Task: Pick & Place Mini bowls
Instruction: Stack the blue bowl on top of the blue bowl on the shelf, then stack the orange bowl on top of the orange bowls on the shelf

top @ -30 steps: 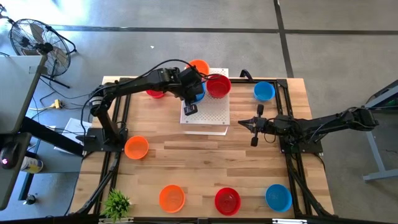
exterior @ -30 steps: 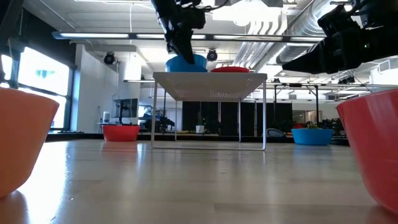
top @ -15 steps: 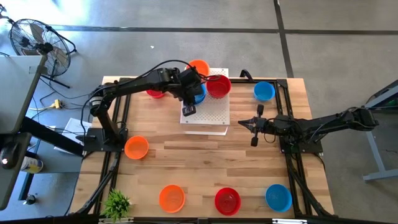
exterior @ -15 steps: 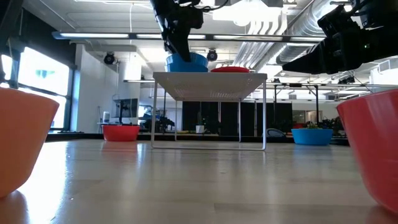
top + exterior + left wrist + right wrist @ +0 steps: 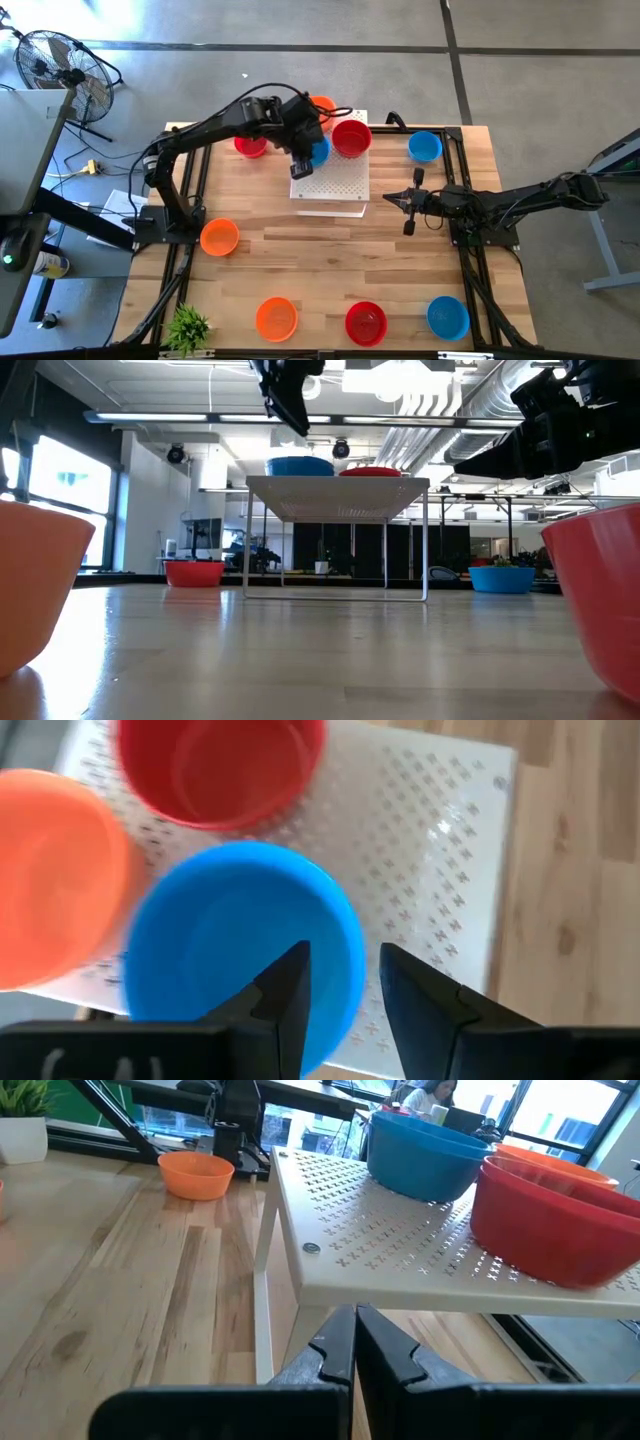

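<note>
Three mini bowls stand on their bases on the white perforated board point(image 5: 335, 180): a blue one point(image 5: 320, 152), a red one point(image 5: 351, 138) and an orange one point(image 5: 322, 103), partly hidden by the left arm. My left gripper point(image 5: 301, 165) hovers open just above the blue bowl point(image 5: 240, 940), its fingers over the rim nearest the wrist camera; the low view shows the gripper point(image 5: 295, 420) clear of the bowl point(image 5: 300, 465). My right gripper point(image 5: 390, 199) is shut and waits beside the board's right edge, level with the board's underside point(image 5: 420, 1295).
More bowls stand on the wooden table: red point(image 5: 250, 146) and blue point(image 5: 425, 147) at the far side, orange point(image 5: 219, 237) at the left, then orange point(image 5: 276, 318), red point(image 5: 366, 322) and blue point(image 5: 447, 317) along the near edge. A small plant point(image 5: 188, 326) stands at the near left corner.
My left gripper has let go of the blue bowl and risen straight above it, drawing a little toward the table's far edge. The blue bowl stays on the board next to the red one. The right arm has kept still.
</note>
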You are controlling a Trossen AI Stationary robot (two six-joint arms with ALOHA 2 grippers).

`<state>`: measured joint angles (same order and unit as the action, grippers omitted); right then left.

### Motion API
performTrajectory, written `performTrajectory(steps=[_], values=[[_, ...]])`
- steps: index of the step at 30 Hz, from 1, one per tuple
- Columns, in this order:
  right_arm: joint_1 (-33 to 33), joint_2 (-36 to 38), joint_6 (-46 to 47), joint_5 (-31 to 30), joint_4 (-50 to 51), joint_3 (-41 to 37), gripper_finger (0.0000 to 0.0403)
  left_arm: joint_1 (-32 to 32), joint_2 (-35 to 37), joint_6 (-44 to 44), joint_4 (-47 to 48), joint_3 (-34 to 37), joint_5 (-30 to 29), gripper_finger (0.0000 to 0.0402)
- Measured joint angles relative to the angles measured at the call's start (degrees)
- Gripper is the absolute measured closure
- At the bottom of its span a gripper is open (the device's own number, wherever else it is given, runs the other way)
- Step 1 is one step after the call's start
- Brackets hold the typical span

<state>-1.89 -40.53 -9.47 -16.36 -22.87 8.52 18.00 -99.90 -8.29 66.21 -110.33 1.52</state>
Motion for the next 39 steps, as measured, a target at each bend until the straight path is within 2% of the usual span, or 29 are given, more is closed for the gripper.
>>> performTrajectory(steps=[4,10,18,21,25,28,32,36,39], values=[[0.0,0.0,0.0,0.2,0.0,0.0,0.0402,0.0,0.0,-1.6,-0.7,3.1,1.3,0.031],[0.0,0.0,0.0,0.2,0.0,0.0,0.0403,0.0,-0.1,-2.0,-8.1,7.9,1.6,0.0394],[0.0,0.0,1.4,0.3,0.0,0.0,0.0403,-1.2,2.0,-1.8,-11.4,8.0,2.4,0.0399],[0.0,0.0,2.9,0.3,0.0,0.0,0.0403,-2.0,4.0,-1.4,-15.2,10.9,2.4,0.04],[0.0,0.0,4.9,0.7,0.5,0.0,0.0403,-2.3,8.2,0.7,-22.2,19.3,0.9,0.0401],[0.0,0.0,6.5,0.7,1.4,0.0,0.0402,-2.5,11.9,3.3,-31.1,26.7,0.5,0.0401],[0.0,0.0,8.2,0.7,2.6,0.0,0.0403,-2.7,18.6,6.7,-39.3,36.5,-3.1,0.0401],[0.0,0.0,9.5,0.6,3.1,0.0,0.0403,-2.7,24.9,9.6,-43.0,42.9,-3.8,0.0401],[0.0,0.0,9.5,0.5,2.9,0.0,0.0402,-2.6,28.6,10.3,-42.9,44.3,-1.5,0.0401]])
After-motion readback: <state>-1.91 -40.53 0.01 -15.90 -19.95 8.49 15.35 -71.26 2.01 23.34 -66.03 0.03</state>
